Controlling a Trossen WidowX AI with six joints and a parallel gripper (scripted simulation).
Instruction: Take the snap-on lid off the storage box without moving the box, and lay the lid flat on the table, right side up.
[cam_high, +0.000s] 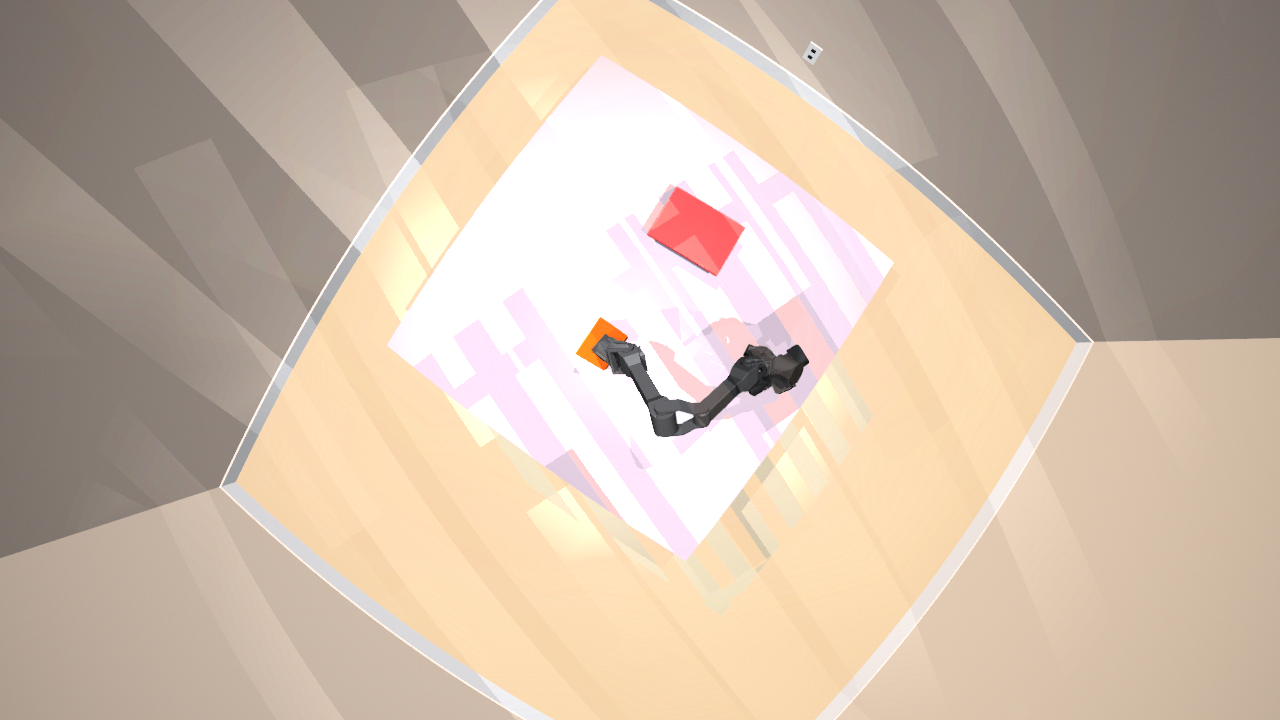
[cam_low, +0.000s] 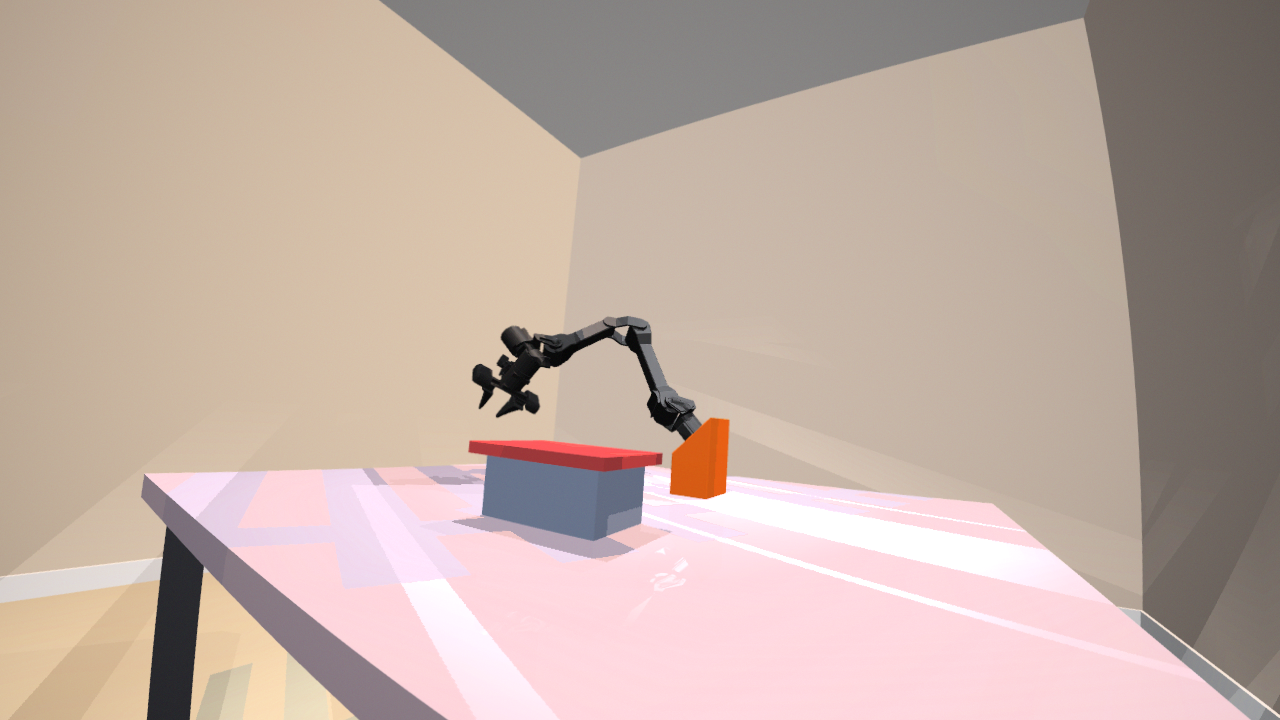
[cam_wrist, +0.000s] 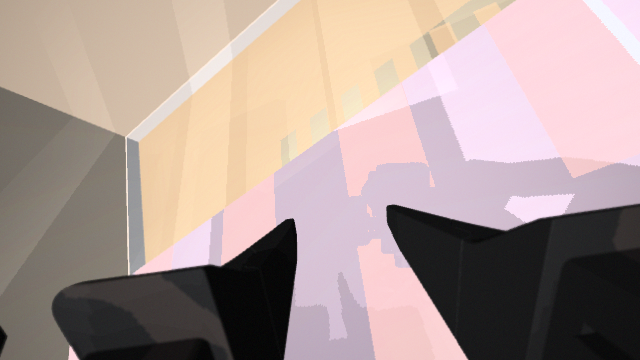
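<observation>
The storage box (cam_low: 539, 497) is blue-grey and stands upright on the table (cam_high: 483, 268) (cam_low: 805, 617). The flat red lid (cam_high: 702, 234) (cam_low: 563, 453) sits level on top of the box and overhangs its walls. My gripper (cam_low: 489, 411) (cam_wrist: 341, 220) is partly open, with nothing between its fingers. It hangs in the air apart from the box, tipped downward; the exterior view shows it above and behind the lid's left end. The top view shows the wrist near the table's lower right edge, with the fingertips hidden. Neither box nor lid shows in the wrist view.
An orange wedge-shaped block (cam_high: 600, 327) (cam_low: 698, 467) stands at the arm's base, a little apart from the box. The arm's links (cam_high: 716, 402) (cam_low: 656, 358) arch up from it over the table. The wrist view looks across the table's edge to the floor (cam_wrist: 200, 165).
</observation>
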